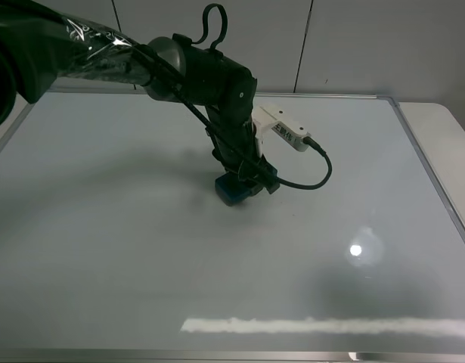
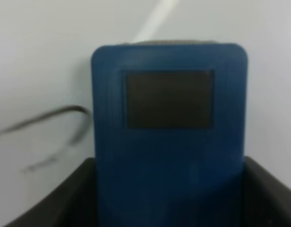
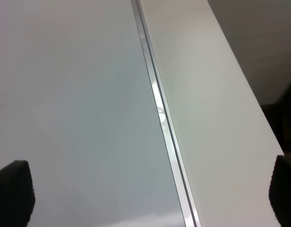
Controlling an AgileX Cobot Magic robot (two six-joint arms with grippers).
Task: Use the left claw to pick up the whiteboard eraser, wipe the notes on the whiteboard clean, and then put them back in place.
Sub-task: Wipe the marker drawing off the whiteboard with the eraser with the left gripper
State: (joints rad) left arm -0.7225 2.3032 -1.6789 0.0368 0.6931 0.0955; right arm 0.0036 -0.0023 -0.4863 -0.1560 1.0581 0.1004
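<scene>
My left claw (image 1: 238, 184) reaches down near the middle of the whiteboard (image 1: 103, 242) and is shut on the whiteboard eraser (image 1: 232, 193), which rests against the board. In the left wrist view the teal-blue eraser (image 2: 169, 142) fills the gap between the claw's (image 2: 169, 201) black fingers (image 2: 65, 198). No notes can be seen on the board right beside the eraser. In the exterior view no notes can be seen either. My right gripper (image 3: 149, 194) is open and empty over the board's edge.
The white box module (image 1: 285, 128) and its black cable stick out to the right of the left arm. The board's silver frame (image 3: 159, 109) runs beside a white tabletop (image 3: 211, 94). Light glare lies along the board's front edge (image 1: 323, 327).
</scene>
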